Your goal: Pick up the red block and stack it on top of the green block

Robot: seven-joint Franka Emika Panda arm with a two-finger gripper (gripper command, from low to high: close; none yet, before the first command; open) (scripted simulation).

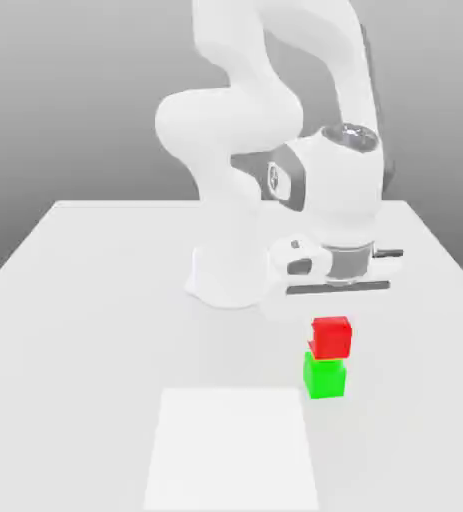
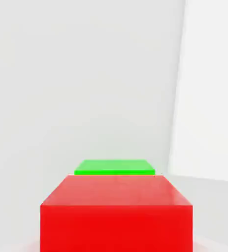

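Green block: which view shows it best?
The exterior view. There the green block shows its front and part of its top, under the red block, which is held offset just above it. The hand view shows just a green strip beyond the red block.

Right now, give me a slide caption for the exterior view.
Red block held just above the green block, slightly offset, beside a white panel on the table.
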